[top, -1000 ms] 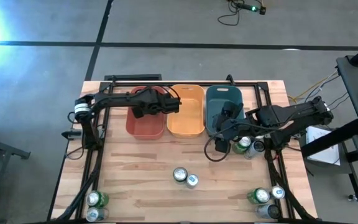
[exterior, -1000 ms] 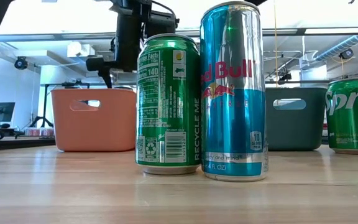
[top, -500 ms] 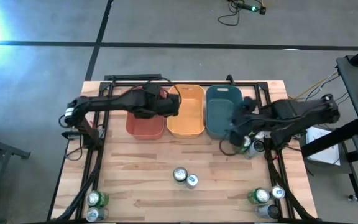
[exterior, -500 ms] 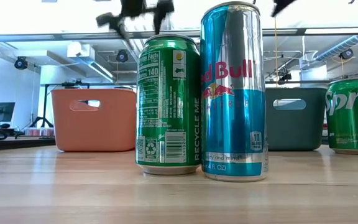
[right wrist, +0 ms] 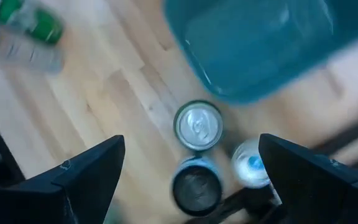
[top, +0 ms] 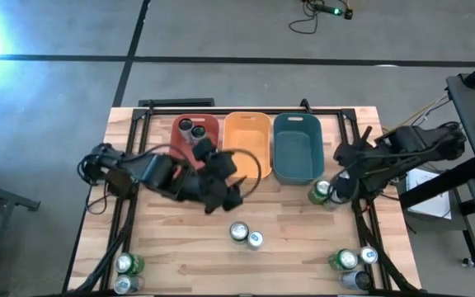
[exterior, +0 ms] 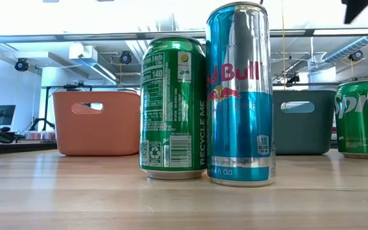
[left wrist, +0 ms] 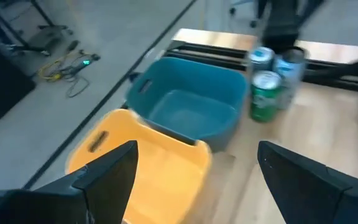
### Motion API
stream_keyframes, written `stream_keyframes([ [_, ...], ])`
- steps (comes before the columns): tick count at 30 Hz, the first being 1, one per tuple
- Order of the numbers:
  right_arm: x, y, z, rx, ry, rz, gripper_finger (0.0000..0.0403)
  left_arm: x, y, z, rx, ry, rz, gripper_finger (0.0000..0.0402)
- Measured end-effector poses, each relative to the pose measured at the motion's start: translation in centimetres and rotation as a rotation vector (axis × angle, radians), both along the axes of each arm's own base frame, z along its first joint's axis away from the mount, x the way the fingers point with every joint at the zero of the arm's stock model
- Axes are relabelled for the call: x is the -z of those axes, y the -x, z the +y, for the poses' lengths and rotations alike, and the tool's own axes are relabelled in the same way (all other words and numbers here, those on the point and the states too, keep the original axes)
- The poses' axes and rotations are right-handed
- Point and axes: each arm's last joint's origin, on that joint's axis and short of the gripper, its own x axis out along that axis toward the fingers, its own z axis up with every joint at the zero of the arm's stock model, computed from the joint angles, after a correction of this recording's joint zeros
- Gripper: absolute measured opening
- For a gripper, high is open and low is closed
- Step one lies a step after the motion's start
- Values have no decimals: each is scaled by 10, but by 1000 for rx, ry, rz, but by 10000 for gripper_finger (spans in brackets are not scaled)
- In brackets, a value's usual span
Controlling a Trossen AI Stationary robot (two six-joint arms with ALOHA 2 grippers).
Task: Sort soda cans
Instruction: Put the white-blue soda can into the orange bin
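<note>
Soda cans: trio (right wrist: 197,126) at high view's right edge beneath right gripper (right wrist: 191,168), fingers apart and empty; left gripper (left wrist: 194,180) likewise spread; risk: a descending finger could topple the touching neighbours.

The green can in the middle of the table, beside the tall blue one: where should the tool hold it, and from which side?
Probably grip the green can on its round body near the top, coming down from above, since it stands upright. The blue can stands close against one side, so squeeze across the two free sides, not through that gap.
</note>
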Motion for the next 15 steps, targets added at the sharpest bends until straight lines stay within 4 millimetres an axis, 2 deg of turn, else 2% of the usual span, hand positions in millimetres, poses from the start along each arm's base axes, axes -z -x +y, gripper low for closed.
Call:
stream_keyframes([
  [4,18,-5,3,374,-144,69,366,13,0,-18,17,-2,-7,314],
  [6,28,-10,7,506,-205,135,366,22,-3,-23,21,-11,-9,314],
  [10,43,-21,16,559,-203,225,366,37,-9,-29,31,-5,-16,314],
  [15,55,-27,18,572,-170,274,366,46,-12,-34,38,21,-35,314],
])
